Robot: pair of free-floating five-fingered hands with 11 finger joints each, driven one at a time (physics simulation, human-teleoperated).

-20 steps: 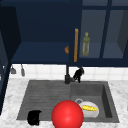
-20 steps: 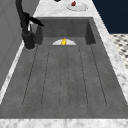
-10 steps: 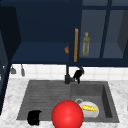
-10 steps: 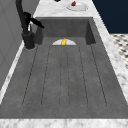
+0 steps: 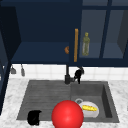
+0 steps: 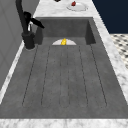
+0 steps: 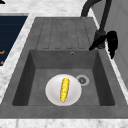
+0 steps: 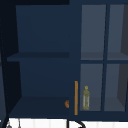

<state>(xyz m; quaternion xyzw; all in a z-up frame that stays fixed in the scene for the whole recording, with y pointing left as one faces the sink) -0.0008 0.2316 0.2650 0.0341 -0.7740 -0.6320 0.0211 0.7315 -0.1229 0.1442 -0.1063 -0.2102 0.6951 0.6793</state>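
Front view: we see right hand (image 5: 79, 74) curled on faucet lever (image 5: 75, 79), likely to work water; left hand (image 5: 34, 117) idle, fingers curled, at sink's (image 5: 45, 95) front edge.

Right side view: corn (image 7: 64, 89) lies flat on plate (image 7: 51, 93) in basin, by drain.

Upper view: bottle (image 8: 86, 98) upright on cabinet shelf.

A sink (image 5: 107, 100) is sitting in a counter, with its draining board (image 6: 65, 80) lying to the left of the basin. In the basin a plate (image 7: 51, 93) is resting beside the drain (image 7: 82, 80) – an ear of corn (image 7: 64, 89) is lying on it. The faucet (image 7: 101, 27) is standing behind, at the wall. The right hand (image 7: 112, 43) is hovering just beside the faucet's lever; the left hand (image 5: 34, 117) is hanging at the draining board's front edge. Above – a bottle (image 8: 86, 98) is standing in the wall cabinet (image 8: 42, 57).
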